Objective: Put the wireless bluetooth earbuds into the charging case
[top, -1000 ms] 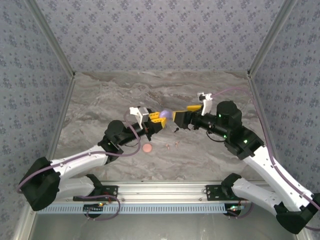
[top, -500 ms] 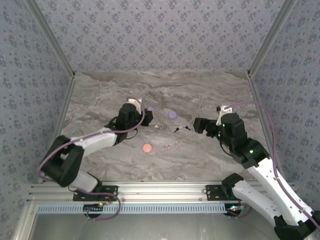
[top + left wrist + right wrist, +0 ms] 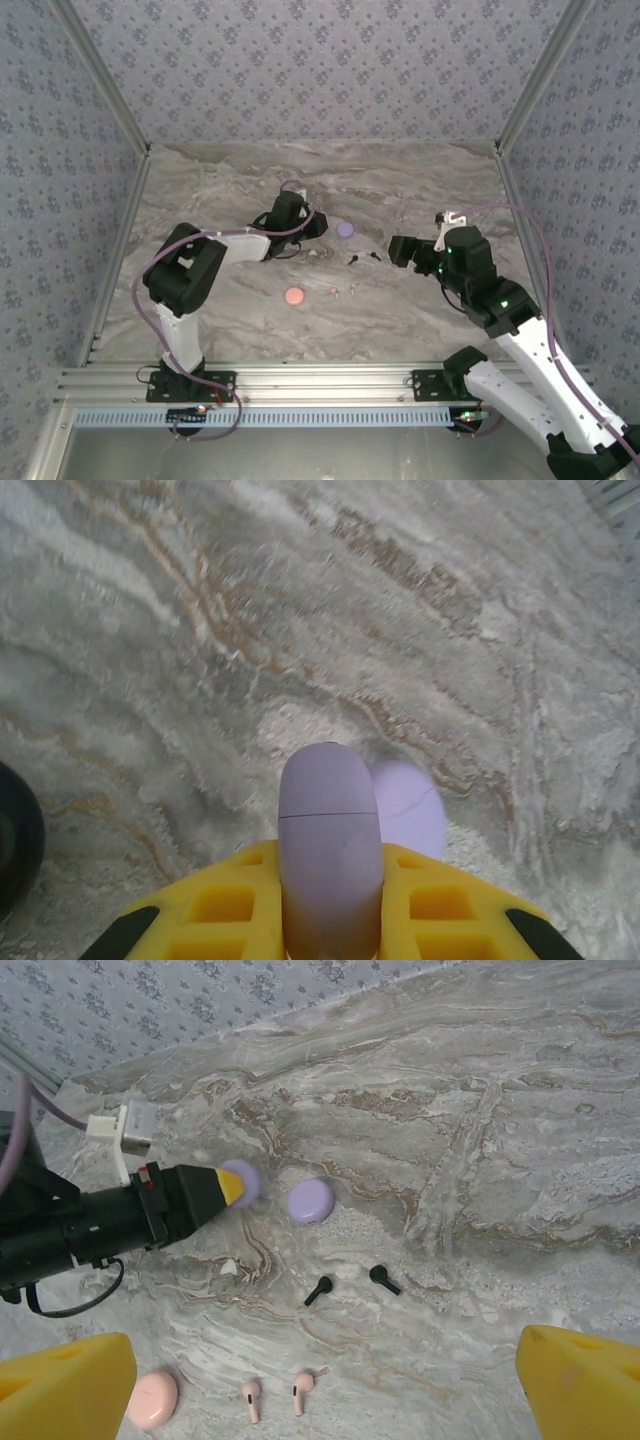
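My left gripper (image 3: 330,885) is shut on a closed lilac charging case (image 3: 330,840), gripped on edge between the yellow fingers (image 3: 215,905). A second lilac case (image 3: 412,805) lies flat on the marble just beyond it. In the top view the left gripper (image 3: 316,222) sits left of that lilac case (image 3: 345,229). Two black earbuds (image 3: 319,1290) (image 3: 384,1279) and two pink earbuds (image 3: 250,1398) (image 3: 302,1392) lie loose on the table. My right gripper (image 3: 322,1380) hangs open above them, to the right of the black earbuds (image 3: 353,260) in the top view.
A pink round case (image 3: 152,1400) lies left of the pink buds, also seen in the top view (image 3: 293,296). A small white fleck (image 3: 229,1268) sits on the marble. Patterned walls (image 3: 320,70) enclose the table on three sides.
The two grippers were close together at mid-table; the right one drew back to the right and has held still since. The left arm has reached down to the lilac cases.
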Tool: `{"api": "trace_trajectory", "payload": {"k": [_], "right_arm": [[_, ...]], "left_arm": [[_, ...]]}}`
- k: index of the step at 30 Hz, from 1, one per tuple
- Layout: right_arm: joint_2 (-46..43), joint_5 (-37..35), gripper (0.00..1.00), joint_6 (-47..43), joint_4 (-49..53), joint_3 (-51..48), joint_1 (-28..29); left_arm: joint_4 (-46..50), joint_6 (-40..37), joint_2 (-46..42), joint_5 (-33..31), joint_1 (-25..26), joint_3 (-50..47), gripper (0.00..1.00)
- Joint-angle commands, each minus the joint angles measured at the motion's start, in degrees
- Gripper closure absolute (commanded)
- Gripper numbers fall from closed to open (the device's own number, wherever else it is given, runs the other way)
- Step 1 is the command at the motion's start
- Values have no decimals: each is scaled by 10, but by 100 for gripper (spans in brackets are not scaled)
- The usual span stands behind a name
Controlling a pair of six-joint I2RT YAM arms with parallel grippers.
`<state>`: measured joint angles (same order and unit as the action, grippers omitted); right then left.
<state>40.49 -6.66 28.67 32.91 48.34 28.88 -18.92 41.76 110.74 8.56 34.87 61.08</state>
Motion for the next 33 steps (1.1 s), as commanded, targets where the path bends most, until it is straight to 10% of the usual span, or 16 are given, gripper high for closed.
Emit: {"api": "trace_trajectory", "payload": {"k": [1, 25, 33], "right_arm": [[-8, 7, 0, 6, 13, -8, -4], [2, 27, 0, -11, 34, 10, -27], [25, 79, 0, -63, 18, 18, -32]], "left_arm": [[4, 28, 10, 13, 1, 22, 99], [28, 42, 9, -37, 5, -7, 57], [50, 0, -116, -97, 4, -65, 43]]}}
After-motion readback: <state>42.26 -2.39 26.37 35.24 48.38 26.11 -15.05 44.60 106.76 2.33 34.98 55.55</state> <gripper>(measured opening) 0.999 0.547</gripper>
